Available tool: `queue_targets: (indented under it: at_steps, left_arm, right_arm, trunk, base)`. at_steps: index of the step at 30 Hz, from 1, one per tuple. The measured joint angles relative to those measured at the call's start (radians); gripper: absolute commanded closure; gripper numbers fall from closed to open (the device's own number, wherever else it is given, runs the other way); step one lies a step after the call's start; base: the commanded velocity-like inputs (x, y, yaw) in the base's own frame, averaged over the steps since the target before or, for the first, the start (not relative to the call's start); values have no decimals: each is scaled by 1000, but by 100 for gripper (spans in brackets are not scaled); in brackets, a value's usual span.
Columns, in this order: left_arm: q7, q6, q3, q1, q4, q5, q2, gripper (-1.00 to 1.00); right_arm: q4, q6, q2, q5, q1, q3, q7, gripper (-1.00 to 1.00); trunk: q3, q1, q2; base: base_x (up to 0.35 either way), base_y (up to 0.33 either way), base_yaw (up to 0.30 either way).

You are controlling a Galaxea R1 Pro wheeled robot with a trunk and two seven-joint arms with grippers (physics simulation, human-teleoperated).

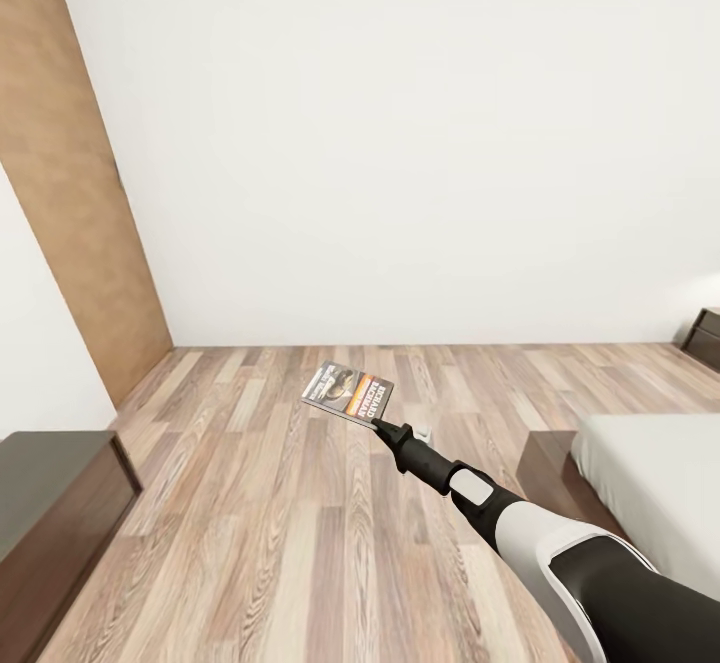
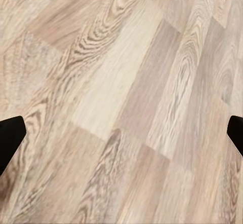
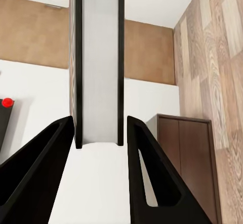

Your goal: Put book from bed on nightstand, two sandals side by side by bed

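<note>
The right arm reaches out over the plank floor (image 1: 300, 503), its right gripper (image 1: 385, 430) clamped on one edge of the book (image 1: 348, 392), which is held in the air above the boards, cover up; from the right wrist, the fingers (image 3: 147, 173) press against both faces of the book (image 3: 98, 62). The left gripper (image 2: 121, 133) hangs over bare floor with its tips wide apart. A cabinet (image 1: 55, 513) sits low at left, the bed (image 1: 650, 493) at right, a nightstand (image 1: 703, 336) beyond, then the white wall (image 1: 400, 143).
</note>
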Motion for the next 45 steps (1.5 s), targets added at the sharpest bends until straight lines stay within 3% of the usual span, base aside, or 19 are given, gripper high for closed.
queue_targets:
  at_steps: [27,45]
  left_arm:
    - [0,1,0,0,0,0,0,-100]
    - [0,2,0,0,0,0,0,-100]
  right_arm:
    - [0,-2,-3,-1,0,-1,1,100]
    - [0,-1,-3,0,0,-2,2,100]
  trunk:
    - [0,0,0]
    - [0,0,0]
  base:
    - [306,0,-4]
    - [307,0,-193]
